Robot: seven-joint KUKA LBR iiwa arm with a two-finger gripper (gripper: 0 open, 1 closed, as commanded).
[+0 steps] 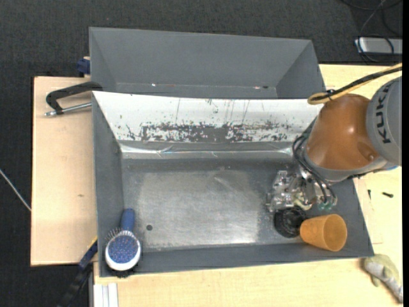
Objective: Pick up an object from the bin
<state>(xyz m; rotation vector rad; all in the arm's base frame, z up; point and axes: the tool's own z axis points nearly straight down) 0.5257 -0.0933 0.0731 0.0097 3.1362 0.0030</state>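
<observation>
Nearest the camera is the arm's orange wrist cover [339, 136], which comes in over the right wall of the grey metal bin [192, 197] and hides part of what lies beneath it. Under that cover you see the gripper [289, 203], hanging low over the bin floor with a cluster of metal parts and thin wires around it. You cannot tell from this view whether the gripper is open or closed.

Directly under its tip, on the side toward the bin's front wall, lies a small black round object [285, 223], dark and disc-like; its exact kind is too hard to make out. It sits very close to the gripper, but you cannot tell whether the two touch.

Just beside the gripper, to its front right, an orange cup [324, 232] lies on its side, right next to the black object.

Well apart from the gripper, across the bare floor in the far front corner, a blue hairbrush [123, 248] lies flat, its round pale-bristled head toward the front wall and its handle pointing toward the back.
</observation>
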